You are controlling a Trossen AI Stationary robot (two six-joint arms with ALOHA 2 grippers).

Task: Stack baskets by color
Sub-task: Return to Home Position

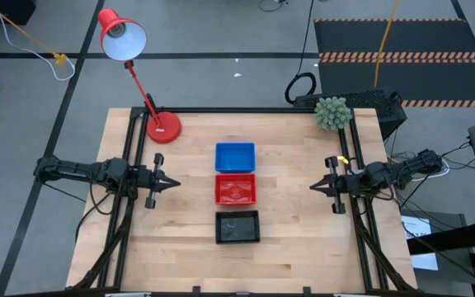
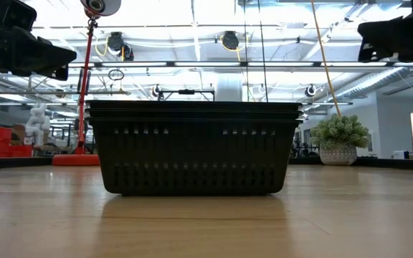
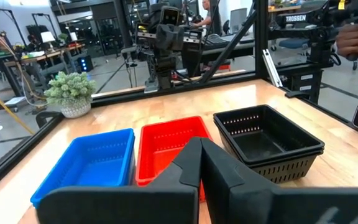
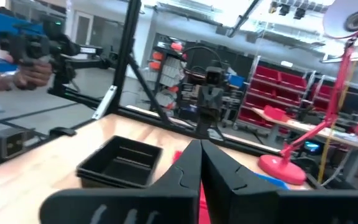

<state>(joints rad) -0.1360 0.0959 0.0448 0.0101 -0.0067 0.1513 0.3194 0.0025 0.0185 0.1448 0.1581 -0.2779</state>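
Three basket stacks stand in a row down the table's middle: blue baskets (image 1: pixel 234 156) farthest, red baskets (image 1: pixel 235 189) in the middle, black baskets (image 1: pixel 237 228) nearest. The low view shows the black stack (image 2: pixel 192 147) close up, its nested rims at the top. My left gripper (image 1: pixel 175 183) is shut and hovers at the table's left, pointing level at the row. My right gripper (image 1: pixel 314 187) is shut and hovers at the right, pointing back at the row. In the left wrist view the blue (image 3: pixel 92 165), red (image 3: pixel 169 146) and black (image 3: pixel 269 140) stacks lie beyond the shut fingers (image 3: pixel 197 168).
A red desk lamp (image 1: pixel 134 66) stands on its base (image 1: pixel 163 127) at the far left corner. A small potted plant (image 1: pixel 331 112) sits at the far right corner. Bare wood lies between each gripper and the basket row. A person's hand (image 4: pixel 27 71) holds a device beyond the table.
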